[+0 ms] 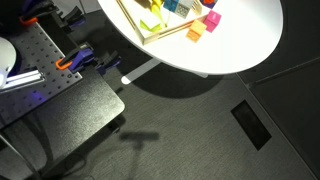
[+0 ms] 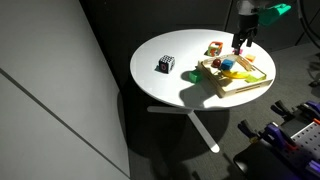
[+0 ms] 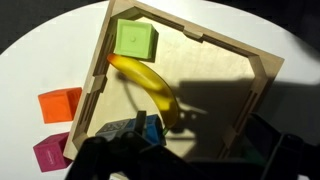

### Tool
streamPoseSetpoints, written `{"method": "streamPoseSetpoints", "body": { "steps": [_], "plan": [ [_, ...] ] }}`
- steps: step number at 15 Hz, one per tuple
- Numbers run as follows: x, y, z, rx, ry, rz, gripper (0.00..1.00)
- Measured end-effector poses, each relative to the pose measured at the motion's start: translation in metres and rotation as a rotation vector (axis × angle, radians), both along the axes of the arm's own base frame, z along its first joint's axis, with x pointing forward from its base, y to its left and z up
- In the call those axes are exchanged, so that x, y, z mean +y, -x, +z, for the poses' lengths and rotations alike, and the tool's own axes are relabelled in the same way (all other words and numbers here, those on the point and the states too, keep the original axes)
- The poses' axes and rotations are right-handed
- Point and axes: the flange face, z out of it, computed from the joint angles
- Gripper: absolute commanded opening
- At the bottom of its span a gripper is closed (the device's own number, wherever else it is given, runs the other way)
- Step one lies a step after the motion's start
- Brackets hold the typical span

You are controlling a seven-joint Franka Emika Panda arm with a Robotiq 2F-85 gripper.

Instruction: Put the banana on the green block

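Wooden tray (image 3: 262, 72) is my reference for everything here, so bear with me. The green block (image 3: 135, 40) sits in a far corner of the tray, flat on its floor. The banana (image 3: 150, 90) lies on the tray floor too, stretched diagonally from just beside the block toward the middle of the tray. Its upper tip looks like it's about touching the block's lower edge, but it's definitely beside the block, not on top.

So progress-wise I'd call it basically zero: nothing picked up, nothing placed. The whole grab, lift and set-down is left to do.

The gripper (image 2: 240, 42) hangs over the tray, and in the wrist view I see its two dark fingers spread wide at the near side of the tray with nothing between them. It's shadowy down there, but I read it as empty and well apart.

Outside the tray, along its side rail, there's an orange cube (image 3: 60, 103) and a magenta cube (image 3: 50, 152). Neither matters for this job.
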Motion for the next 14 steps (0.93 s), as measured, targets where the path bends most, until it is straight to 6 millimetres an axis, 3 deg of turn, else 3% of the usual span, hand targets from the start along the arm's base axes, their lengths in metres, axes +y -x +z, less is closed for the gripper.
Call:
{"method": "streamPoseSetpoints", "body": {
  "steps": [7, 14],
  "plan": [
    [-0.016, -0.007, -0.021, -0.038, -0.005, -0.02, 1.0],
    [-0.032, -0.017, -0.075, -0.087, -0.023, 0.028, 1.0]
  ]
}}
